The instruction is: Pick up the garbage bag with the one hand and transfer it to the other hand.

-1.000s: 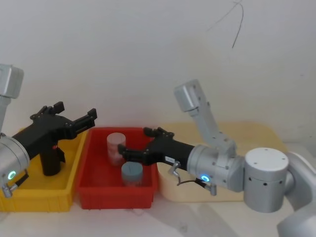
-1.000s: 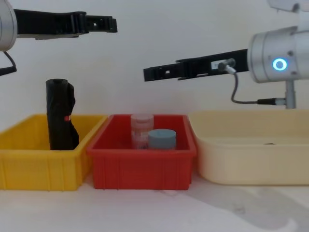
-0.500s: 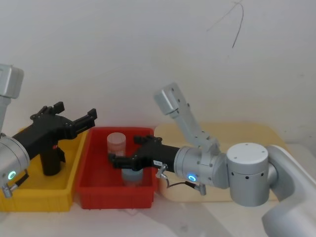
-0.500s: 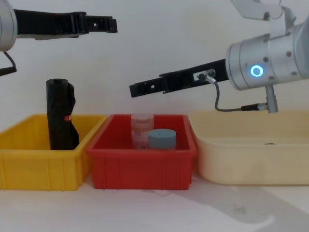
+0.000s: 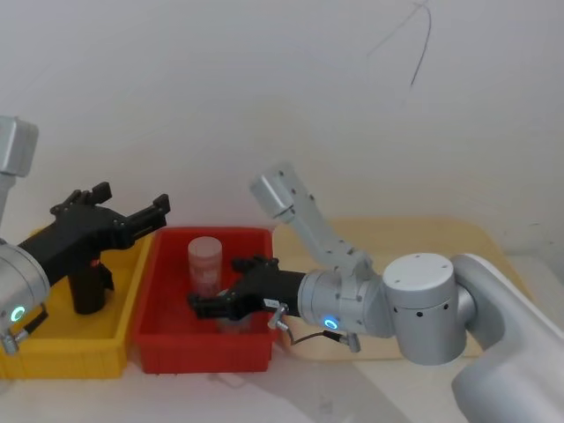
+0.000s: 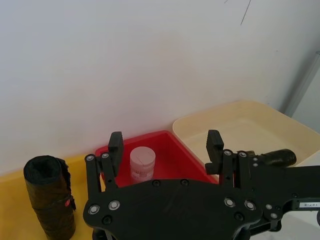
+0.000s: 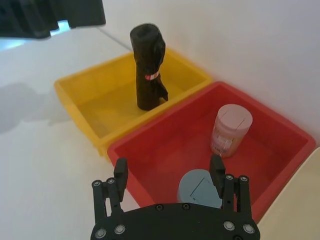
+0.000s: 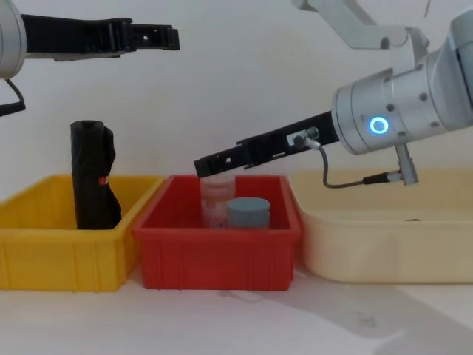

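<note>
Your right pincer [image 8: 203,166], fingers apart, hangs low over the red bin [image 5: 159,339], its tips just above the blue-lidded jar [image 8: 247,212] and beside the clear jar [image 5: 204,262]. Your left pincer [image 5: 157,215], also spread, hovers high above the yellow bin [image 5: 53,357], at about 9 o'clock from the red one.

The garbage bag [image 8: 93,177] stands upright in the yellow bin, at roughly 8 o'clock in the head view, leaning a little; nothing touches it. It looks kinked and wrinkled, with a small red mark partway up (not the smooth roll you might expect).

Judge it light and soft: rolled plastic film that will give under the fingers and may slip on its glossy skin. Take it across the upper half, above the red mark, where the roll looks fullest, and close firmly enough to dent it. Leave a free length below the grip so the receiving pincer has room to take hold.
</note>
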